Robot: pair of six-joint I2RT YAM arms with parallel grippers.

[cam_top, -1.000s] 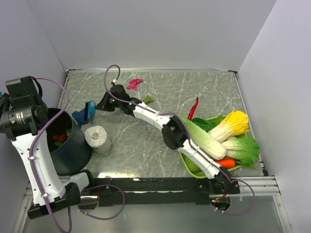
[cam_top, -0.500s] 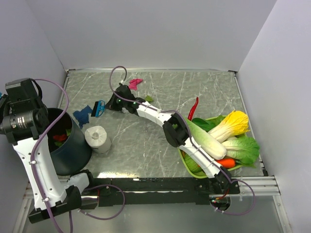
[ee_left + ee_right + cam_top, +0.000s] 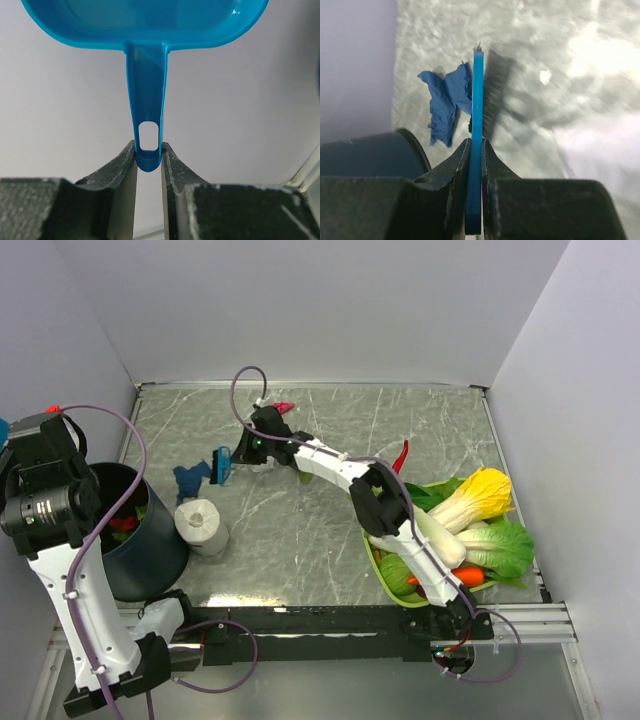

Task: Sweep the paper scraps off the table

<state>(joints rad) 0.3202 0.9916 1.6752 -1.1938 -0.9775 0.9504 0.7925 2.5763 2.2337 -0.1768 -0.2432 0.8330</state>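
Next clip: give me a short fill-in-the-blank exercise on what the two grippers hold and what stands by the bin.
1. The left gripper clamps the blue scoop by its ____.
2. The right gripper is shut on a flat blue tool, right next to a crumpled ____ paper scrap.
3. The tissue roll standing beside the dark bin is ____.
Missing words: handle; blue; white.
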